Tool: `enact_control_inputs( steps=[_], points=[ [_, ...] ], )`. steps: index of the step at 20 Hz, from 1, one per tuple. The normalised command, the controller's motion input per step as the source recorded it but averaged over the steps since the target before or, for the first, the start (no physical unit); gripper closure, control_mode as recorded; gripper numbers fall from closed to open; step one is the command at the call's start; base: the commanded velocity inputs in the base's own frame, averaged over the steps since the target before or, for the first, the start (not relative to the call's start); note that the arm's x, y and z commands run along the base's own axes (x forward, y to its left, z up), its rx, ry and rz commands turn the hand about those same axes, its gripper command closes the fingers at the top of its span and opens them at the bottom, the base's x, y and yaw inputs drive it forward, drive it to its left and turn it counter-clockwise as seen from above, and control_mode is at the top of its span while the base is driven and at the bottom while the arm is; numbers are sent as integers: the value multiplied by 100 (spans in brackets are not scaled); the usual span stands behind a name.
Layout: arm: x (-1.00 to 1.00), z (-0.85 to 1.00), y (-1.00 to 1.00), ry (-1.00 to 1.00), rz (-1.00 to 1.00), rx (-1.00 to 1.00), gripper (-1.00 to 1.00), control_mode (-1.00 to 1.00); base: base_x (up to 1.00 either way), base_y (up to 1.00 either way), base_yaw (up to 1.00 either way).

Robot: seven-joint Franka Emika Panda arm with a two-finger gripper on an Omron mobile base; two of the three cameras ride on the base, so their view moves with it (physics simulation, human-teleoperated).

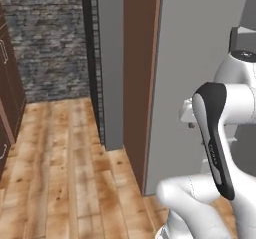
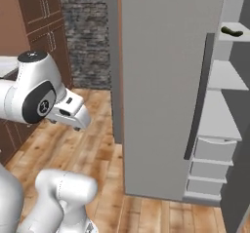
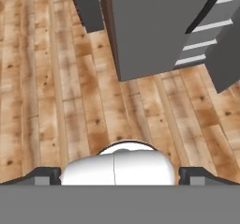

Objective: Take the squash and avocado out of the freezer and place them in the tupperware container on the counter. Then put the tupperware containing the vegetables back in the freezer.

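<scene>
Freezer [image 2: 166, 81] door stands ajar, no readable labels; a dark lump, maybe the avocado [image 2: 231, 31], lies on an upper shelf [image 2: 234, 36]. Gripper [image 3: 120, 174] points at the wood floor [image 3: 56, 101], fingertips wide apart, holding nothing.

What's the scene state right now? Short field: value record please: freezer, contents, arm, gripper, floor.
freezer: right door swung open, grey door with long dark handle beside it shut; pale shelves and drawers exposed at right
contents: one dark elongated item on the top shelf; too small to tell which vegetable
arm: folded back near the base, well short of the shelves
gripper: fingertips set wide apart, holding nothing, pointing at the wooden floor
task: nothing taken out yet
</scene>
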Motion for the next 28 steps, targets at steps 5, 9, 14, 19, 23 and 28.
enact_control_inputs(
  steps=[5, 9, 14, 19, 23, 28],
  points=[
    [0, 0, 0, 0, 0, 0, -100, 100, 90, -37, -12],
    [0, 0, 0, 0, 0, 0, -100, 100, 100, -16, -9],
    [0, 0, 0, 0, 0, 0, -100, 100, 35, -38, -3],
    [0, 0, 0, 0, 0, 0, -100, 100, 11, -72, 0],
    [0, 0, 0, 0, 0, 0, -100, 100, 23, -76, 0],
    [0, 0, 0, 0, 0, 0, -100, 100, 14, -73, 0]
  ],
)
